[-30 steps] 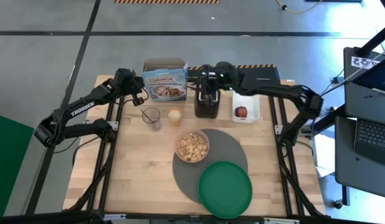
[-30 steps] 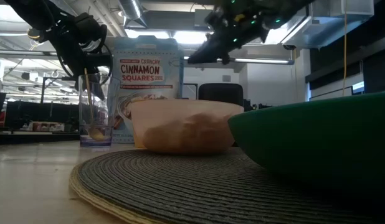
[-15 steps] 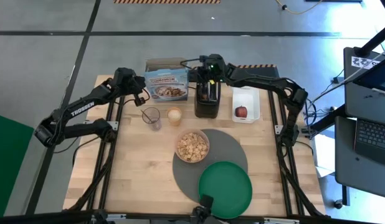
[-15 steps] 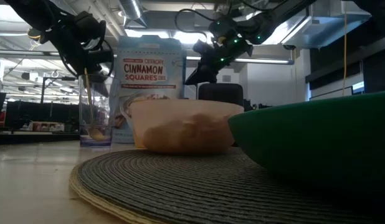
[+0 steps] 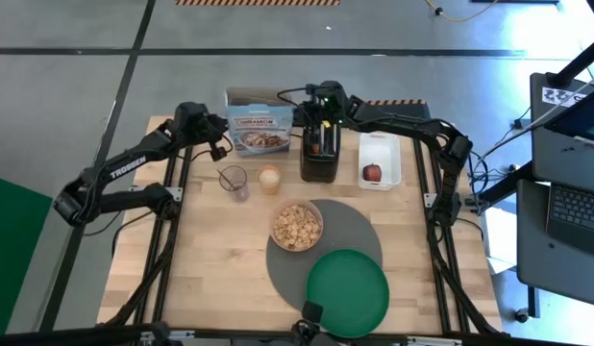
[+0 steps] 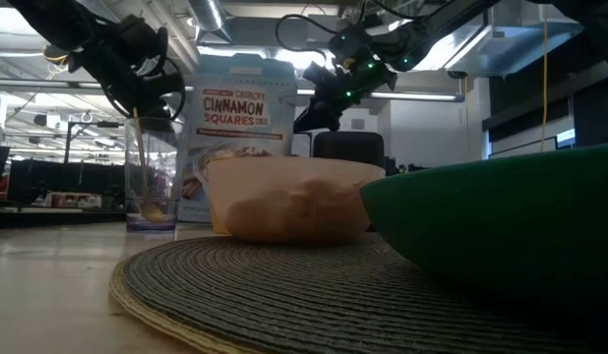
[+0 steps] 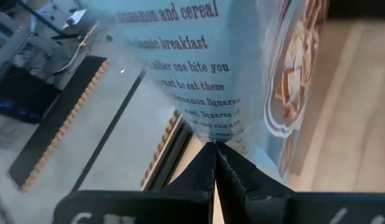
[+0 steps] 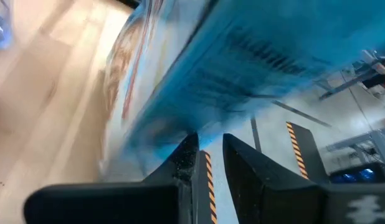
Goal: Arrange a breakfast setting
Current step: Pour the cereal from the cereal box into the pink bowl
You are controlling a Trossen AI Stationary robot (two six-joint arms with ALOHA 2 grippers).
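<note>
You have one large round grey placemat (image 5: 347, 231) of ribbed woven cord lying flat on the pale wooden table (image 5: 201, 269); take it as your landmark. On its far-left part sits one smaller translucent pinkish bowl (image 5: 296, 226), round and filled with tan cereal pieces; on its near edge, overhanging toward the table front, rests one round green plate (image 5: 347, 291), smooth and glossy. One small red apple (image 5: 372, 173) lies beyond the mat's far-right side, inside one white rectangular tray (image 5: 380, 147). Directly beyond the mat stands one black box-shaped toaster (image 5: 318, 163). Beyond the mat's far-left side you see two cups: one clear tumbler (image 5: 234, 180) with something thin standing in it, and just beside it one small round cup of pale yellow liquid (image 5: 268, 178). Farther back on that side stands one blue cardboard cereal box (image 5: 258, 132) printed "Cinnamon Squares", tilted rather than upright.

Your left gripper (image 7: 215, 163) is at the box's left end, its dark fingers pressed together tip to tip with the box's printed face just ahead of them; whether they touch the card I cannot tell. Your right gripper (image 8: 209, 148) is over the toaster at the box's right end, fingers a narrow gap apart right under the box's blurred blue edge; whether they pinch it I cannot tell.
</note>
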